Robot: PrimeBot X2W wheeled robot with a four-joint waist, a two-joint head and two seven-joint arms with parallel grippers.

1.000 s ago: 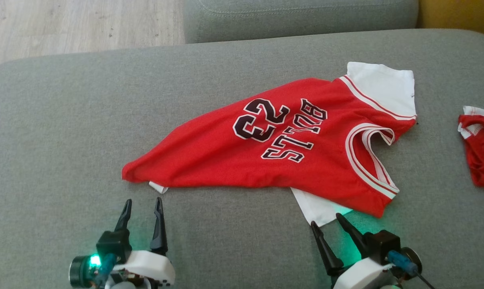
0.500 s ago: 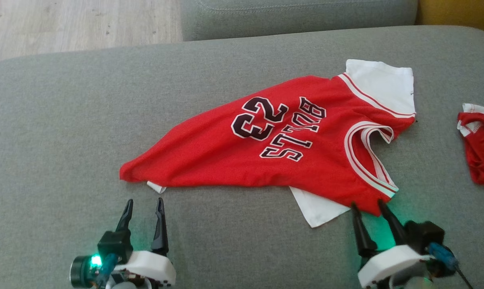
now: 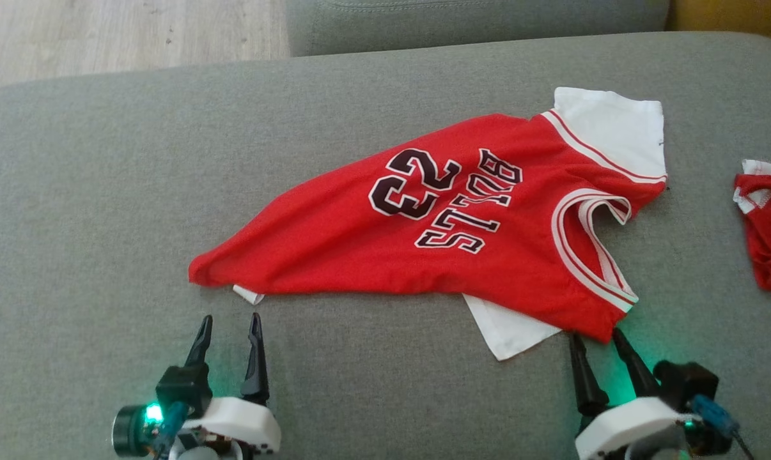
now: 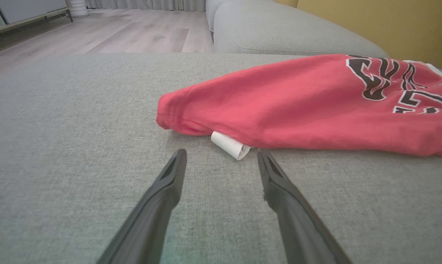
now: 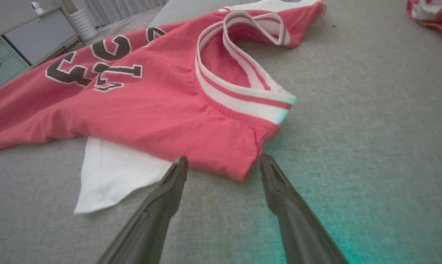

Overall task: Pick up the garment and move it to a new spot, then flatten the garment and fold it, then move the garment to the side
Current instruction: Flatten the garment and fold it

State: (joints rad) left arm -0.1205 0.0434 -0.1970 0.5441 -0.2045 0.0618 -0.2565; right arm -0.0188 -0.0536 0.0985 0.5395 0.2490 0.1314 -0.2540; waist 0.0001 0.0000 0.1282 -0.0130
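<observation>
I see the red garment (image 3: 360, 243) lying rumpled across the middle of the grey sofa cushion (image 3: 104, 191), collar toward the right of the frame. My left gripper (image 3: 230, 317), lower left, has its fingers apart just short of the hem corner. My right gripper (image 3: 596, 333), lower right, is also spread, empty, tips just beside the shoulder corner.

Bare cushion (image 3: 104, 191) is left free to the left of the left claw (image 3: 230, 317) and between it and the right claw (image 3: 595, 333). Just ahead of each claw's parted fingers the way is barred by the red jersey (image 3: 360, 249). Well off to the right claw's right, a second red garment (image 3: 769, 249) is met.
</observation>
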